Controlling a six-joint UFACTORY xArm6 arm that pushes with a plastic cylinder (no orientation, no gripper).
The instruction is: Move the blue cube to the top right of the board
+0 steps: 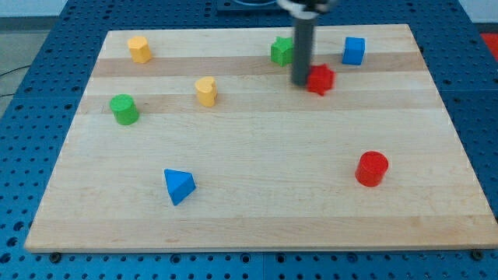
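Note:
The blue cube [354,50] sits near the view's top right of the wooden board [257,225]. My tip [300,82] comes down from the view's top and rests left of and below the cube, about a cube's width or two away. The tip sits right beside a red star-shaped block [320,79], touching or nearly touching its left side. A green block [282,50] lies just above and left of the tip, partly hidden by the rod.
A yellow block [139,49] lies at the top left, another yellow block [206,91] left of centre, a green cylinder [124,109] at the left, a blue triangular block [178,186] at the bottom left, and a red cylinder [372,169] at the lower right.

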